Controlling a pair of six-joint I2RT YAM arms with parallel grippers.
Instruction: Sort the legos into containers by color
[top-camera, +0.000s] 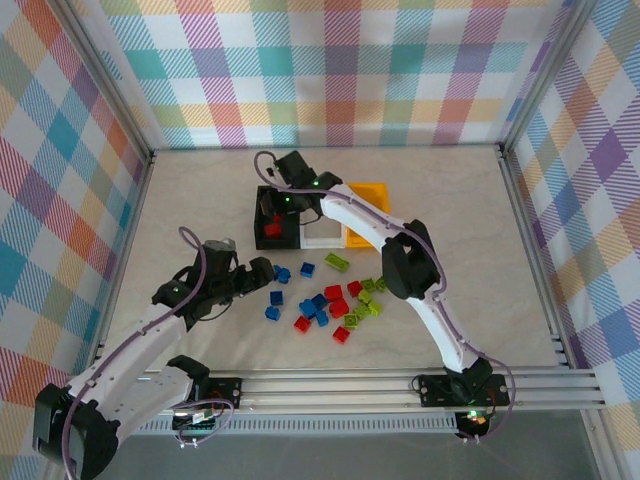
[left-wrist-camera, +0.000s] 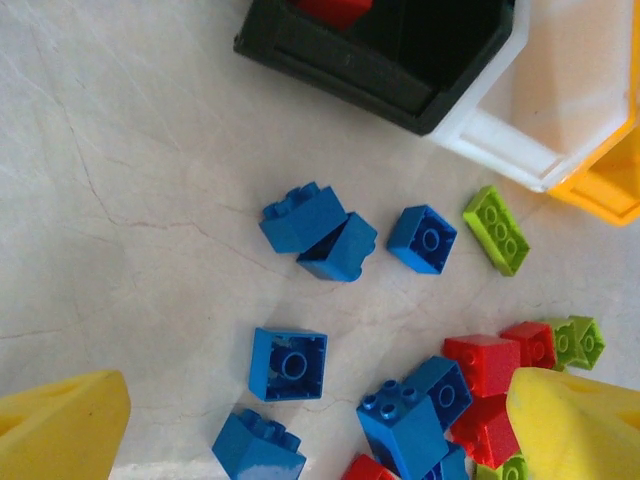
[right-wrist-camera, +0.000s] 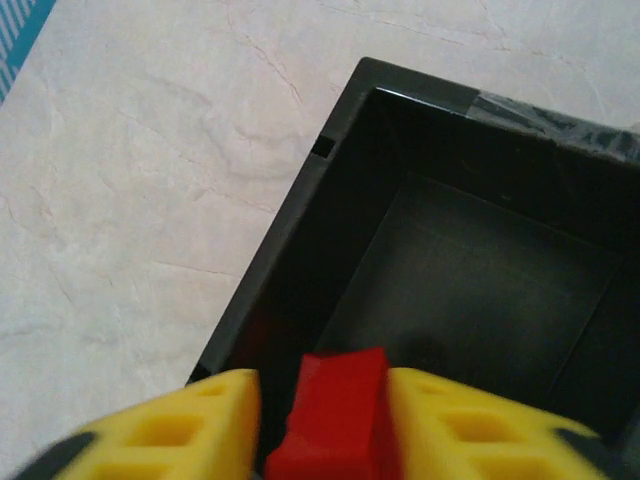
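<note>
Left pincer (left-wrist-camera: 315, 410) is hovering wide open over the loose blue legos (left-wrist-camera: 290, 362) lying on the table (left-wrist-camera: 130, 200). Right pincer (right-wrist-camera: 320, 420) is hanging over the black bin (right-wrist-camera: 300, 230), with a red lego (right-wrist-camera: 335, 400) sitting between its fingers. Can't tell if it's clamped or loose.
</note>
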